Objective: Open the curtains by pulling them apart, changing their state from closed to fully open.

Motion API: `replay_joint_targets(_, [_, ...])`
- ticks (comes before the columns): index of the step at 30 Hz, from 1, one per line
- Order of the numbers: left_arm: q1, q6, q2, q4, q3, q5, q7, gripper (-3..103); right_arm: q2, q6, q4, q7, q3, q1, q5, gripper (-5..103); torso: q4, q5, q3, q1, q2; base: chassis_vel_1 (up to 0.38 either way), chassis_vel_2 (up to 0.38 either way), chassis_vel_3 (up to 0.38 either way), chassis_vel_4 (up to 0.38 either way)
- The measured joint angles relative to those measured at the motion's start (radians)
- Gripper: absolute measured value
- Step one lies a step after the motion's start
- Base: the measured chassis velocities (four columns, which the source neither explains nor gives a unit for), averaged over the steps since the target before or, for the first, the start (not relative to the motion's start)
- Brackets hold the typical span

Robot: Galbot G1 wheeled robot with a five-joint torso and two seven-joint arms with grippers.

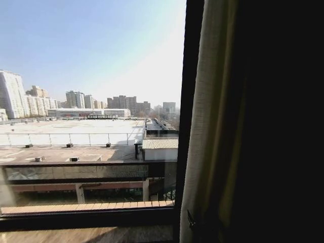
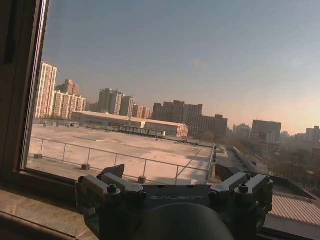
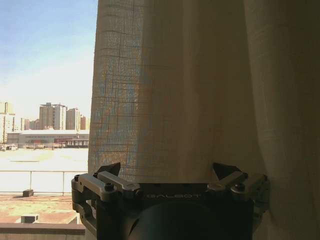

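Near the bottom of the right wrist view, the right gripper (image 3: 167, 172) stands jaws apart against the curtains (image 3: 200, 90); in its own view the left gripper (image 2: 172, 182), also spread, faces bare glass; the right panel likely needs pushing farther aside.

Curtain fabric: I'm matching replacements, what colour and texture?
Cream curtain, sheer woven; clearest in right wrist view.
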Motion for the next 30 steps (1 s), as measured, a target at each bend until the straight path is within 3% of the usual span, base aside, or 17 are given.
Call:
replay_joint_targets(12, [0.004,0.0,-0.001,-0.001,-0.002,0.002,0.0,100,0.005,0.001,0.016,0.009,0.011,-0.016,-0.049,100,0.0001,-0.0002,0.0,0.0,0.0,0.01,-0.017,-0.014,0.013])
replay_joint_targets(30, [-0.011,0.004,-0.005,0.011,0.007,0.013,-0.001,100,0.0,-0.117,0.141,0.106,-0.066,-0.15,-0.072,100,-0.0001,-0.0001,0.0,0.0,0.0,0.0,0.0,0.0,0.0])
